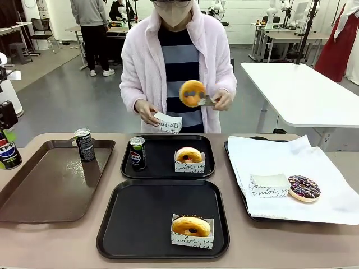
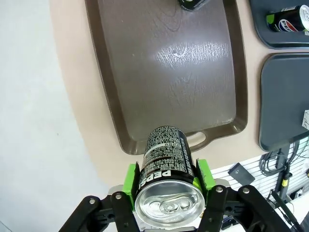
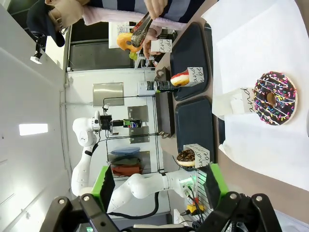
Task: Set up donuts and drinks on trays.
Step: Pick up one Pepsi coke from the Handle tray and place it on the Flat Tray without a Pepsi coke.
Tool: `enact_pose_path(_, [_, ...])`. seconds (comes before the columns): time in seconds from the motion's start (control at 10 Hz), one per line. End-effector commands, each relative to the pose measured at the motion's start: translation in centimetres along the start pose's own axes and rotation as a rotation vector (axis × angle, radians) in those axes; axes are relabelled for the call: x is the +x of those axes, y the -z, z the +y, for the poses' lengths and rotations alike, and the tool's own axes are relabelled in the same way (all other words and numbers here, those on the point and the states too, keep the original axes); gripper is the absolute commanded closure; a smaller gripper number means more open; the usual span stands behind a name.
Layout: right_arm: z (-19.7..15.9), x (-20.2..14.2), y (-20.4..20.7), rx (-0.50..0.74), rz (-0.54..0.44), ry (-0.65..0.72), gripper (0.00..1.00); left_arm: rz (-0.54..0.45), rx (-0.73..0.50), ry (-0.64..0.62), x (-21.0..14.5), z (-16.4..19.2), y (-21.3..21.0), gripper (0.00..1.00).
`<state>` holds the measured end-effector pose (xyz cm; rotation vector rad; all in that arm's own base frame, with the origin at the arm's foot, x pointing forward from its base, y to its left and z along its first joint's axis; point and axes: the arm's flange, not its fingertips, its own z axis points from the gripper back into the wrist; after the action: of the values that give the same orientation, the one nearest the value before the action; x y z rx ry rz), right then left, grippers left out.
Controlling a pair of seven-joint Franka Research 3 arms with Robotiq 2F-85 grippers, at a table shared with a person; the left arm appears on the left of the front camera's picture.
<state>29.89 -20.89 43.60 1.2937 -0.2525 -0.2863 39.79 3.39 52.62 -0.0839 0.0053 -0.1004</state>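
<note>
My left gripper (image 2: 167,178) is shut on a black Pepsi can (image 2: 164,150), held above the near end of the brown tray (image 2: 174,72); this can shows at the left edge (image 1: 8,152). The far black tray (image 1: 162,168) carries a Pepsi can (image 1: 137,152) and a sleeved glazed donut (image 1: 189,158). On the near black tray (image 1: 140,218) lies another sleeved donut (image 1: 192,227). The person grips a yellow donut (image 1: 192,93) in tongs and an empty paper sleeve (image 1: 167,122) in the other hand. My right gripper (image 3: 159,186) is open, holding nothing, off the table's right end.
A third can (image 1: 84,144) stands at the far end of the brown tray (image 1: 50,185). The paper-lined tray (image 1: 320,210) on the right holds a chocolate sprinkled donut (image 1: 303,188) and an empty sleeve (image 1: 269,185). A white table (image 1: 303,89) stands behind.
</note>
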Motion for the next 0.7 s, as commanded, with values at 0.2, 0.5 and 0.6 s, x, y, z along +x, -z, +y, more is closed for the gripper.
enact_pose_path(0.2, [0.1, 0.2, 0.1, 0.021, -0.009, -0.015, 0.00, -0.087, 0.033, 0.258, -5.6, -11.3, 0.5, 0.42])
enact_pose_path(0.5, [0.1, 0.2, 0.1, 0.021, -0.009, -0.015, 0.00, -0.125, 0.081, 0.453, -10.3, -20.2, 2.9, 0.42])
enact_pose_path(0.6, [0.1, 0.2, 0.1, 0.021, -0.009, -0.015, 0.00, -0.136, 0.093, 0.504, -11.0, -23.2, 4.4, 0.42])
